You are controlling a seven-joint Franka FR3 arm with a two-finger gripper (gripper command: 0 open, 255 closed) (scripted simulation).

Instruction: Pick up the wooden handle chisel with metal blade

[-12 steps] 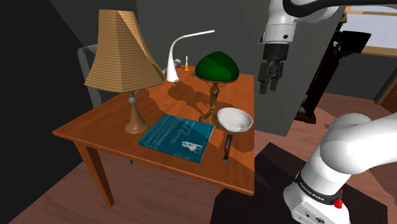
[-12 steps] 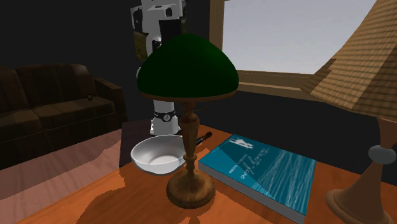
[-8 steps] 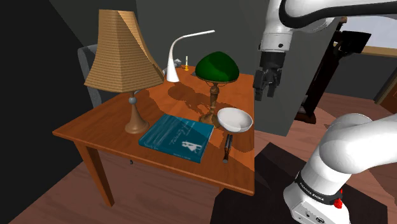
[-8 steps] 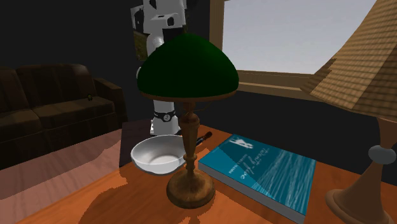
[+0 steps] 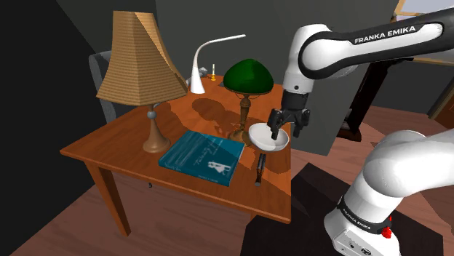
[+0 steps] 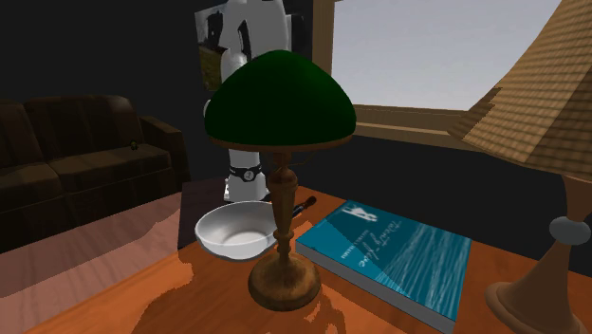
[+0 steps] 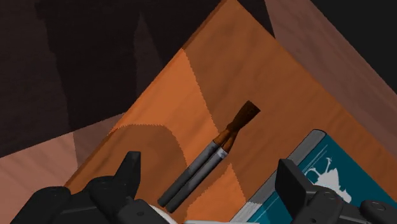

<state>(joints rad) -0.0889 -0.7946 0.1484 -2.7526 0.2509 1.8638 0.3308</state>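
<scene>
The gripper (image 7: 208, 167) is held spread and empty over the table (image 7: 210, 57) so that the chisel (image 7: 213, 153), lying between the fingers (image 7: 129, 172), can be straddled

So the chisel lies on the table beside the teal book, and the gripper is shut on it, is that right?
Not quite. The gripper is open, not shut on the chisel: in the wrist view its two fingers stand apart and do not touch it. The chisel does lie on the table beside the teal book.
</scene>
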